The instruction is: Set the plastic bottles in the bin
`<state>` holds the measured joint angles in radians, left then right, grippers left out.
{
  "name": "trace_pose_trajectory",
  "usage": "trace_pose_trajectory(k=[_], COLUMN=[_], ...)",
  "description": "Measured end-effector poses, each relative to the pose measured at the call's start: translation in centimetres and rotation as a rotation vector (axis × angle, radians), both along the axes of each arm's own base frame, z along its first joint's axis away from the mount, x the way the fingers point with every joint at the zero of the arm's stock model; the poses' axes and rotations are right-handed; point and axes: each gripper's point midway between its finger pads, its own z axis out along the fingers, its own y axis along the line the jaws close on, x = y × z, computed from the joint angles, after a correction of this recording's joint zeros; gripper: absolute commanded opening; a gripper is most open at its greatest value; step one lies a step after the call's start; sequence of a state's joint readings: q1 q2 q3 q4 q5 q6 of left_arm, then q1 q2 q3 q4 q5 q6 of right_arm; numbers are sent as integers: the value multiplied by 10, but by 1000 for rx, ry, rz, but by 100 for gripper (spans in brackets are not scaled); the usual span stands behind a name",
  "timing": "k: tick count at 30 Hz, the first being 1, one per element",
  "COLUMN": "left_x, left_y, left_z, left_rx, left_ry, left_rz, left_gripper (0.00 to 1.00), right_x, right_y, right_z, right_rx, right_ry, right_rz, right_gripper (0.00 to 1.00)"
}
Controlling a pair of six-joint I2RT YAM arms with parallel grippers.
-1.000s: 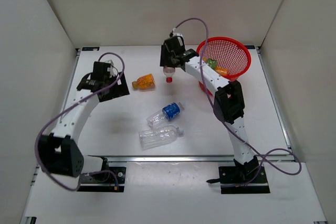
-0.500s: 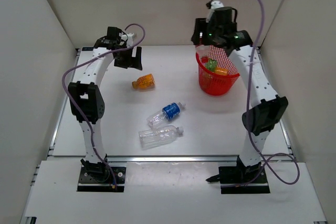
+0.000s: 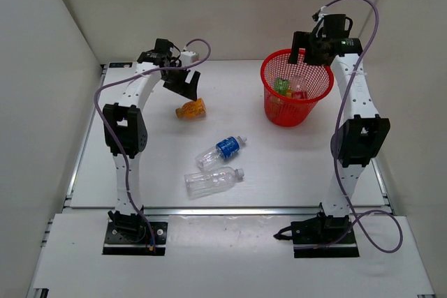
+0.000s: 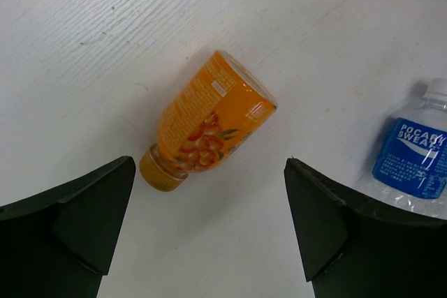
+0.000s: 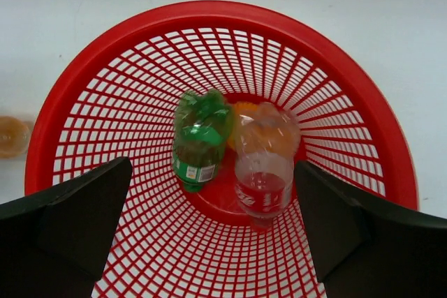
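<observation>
The red mesh bin (image 3: 267,75) stands at the back right. My right gripper (image 3: 307,57) hangs open above it with nothing between its fingers. In the right wrist view the bin (image 5: 223,13) holds a green bottle (image 5: 200,137), a clear bottle with a red label (image 5: 263,181) and an orange bottle (image 5: 246,113) behind them. My left gripper (image 3: 187,87) is open just above an orange bottle (image 3: 191,109) lying on the table. In the left wrist view that orange bottle (image 4: 209,122) lies tilted, cap towards the left finger, a little beyond the open gripper (image 4: 209,167).
A clear bottle with a blue label (image 3: 222,150) lies mid-table and shows at the right edge of the left wrist view (image 4: 412,155). A larger plain clear bottle (image 3: 213,181) lies nearer the front edge. White walls enclose the table on three sides.
My right gripper carried the red-label bottle over the bin and opened; the bottle now lies inside. My left gripper moved right and down over the orange bottle.
</observation>
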<state>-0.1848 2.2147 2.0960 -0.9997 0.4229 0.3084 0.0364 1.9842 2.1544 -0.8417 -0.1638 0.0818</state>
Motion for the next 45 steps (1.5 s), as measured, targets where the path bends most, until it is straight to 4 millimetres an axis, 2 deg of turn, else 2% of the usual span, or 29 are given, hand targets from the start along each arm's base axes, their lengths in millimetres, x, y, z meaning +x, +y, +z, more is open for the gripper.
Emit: trace_pose_trajectory(k=[3,5,8,12,17,19,21,22,24,25,29,32,34,35,36,37,38,40,42,45], left_x=[1,-2,-5,6,5,4,4,4,5,5,6,9,19,25,31,37,43,50,48,31], left_y=[1,2,-3,-10,-15,-13,-14,-13,-14,-14,-18,-23,-33,-43,-53,-64,-80,-118,-158,-213], left_z=[-6,-15,-31,-52,-84,-95,-101,-102,-102,-102,-101,-96,-81,-69,-55,-36,-11,49,119,229], left_rx=[21,47,79,111,147,164,179,187,192,199,205,220,210,187,164,133,85,-38,-190,-459], left_ry=[-2,12,40,47,95,116,125,124,125,123,133,129,87,49,7,-46,-115,-261,-411,-630], left_rz=[-53,-77,-107,-137,-152,-142,-136,-128,-111,-104,-44,34,95,127,155,179,198,214,220,209], left_gripper=[98,99,99,99,99,92,72,65,41,34,26,22,27,25,23,27,26,24,22,30], right_x=[-2,-5,-14,-40,-81,-97,-110,-117,-129,-137,-167,-190,-208,-218,-227,-236,-244,-257,-265,-276], right_y=[1,5,12,13,5,2,-4,-11,-26,-33,-58,-71,-82,-89,-96,-103,-106,-105,-102,-100], right_z=[-9,-2,18,45,66,67,68,68,69,69,64,46,27,17,7,-2,-10,-20,-24,-24], right_rx=[34,56,90,103,81,84,94,97,98,99,96,100,111,117,121,120,114,96,80,71], right_ry=[47,48,20,-11,-19,-9,-5,-4,-13,-18,-35,-23,2,17,31,40,49,58,50,25], right_rz=[25,47,84,93,46,29,4,-19,-74,-101,-201,-264,-314,-347,-382,-416,-440,-453,-455,-453], right_gripper=[99,99,99,99,99,99,99,100,99,99,99,100,99,99,100,99,99,99,100,99])
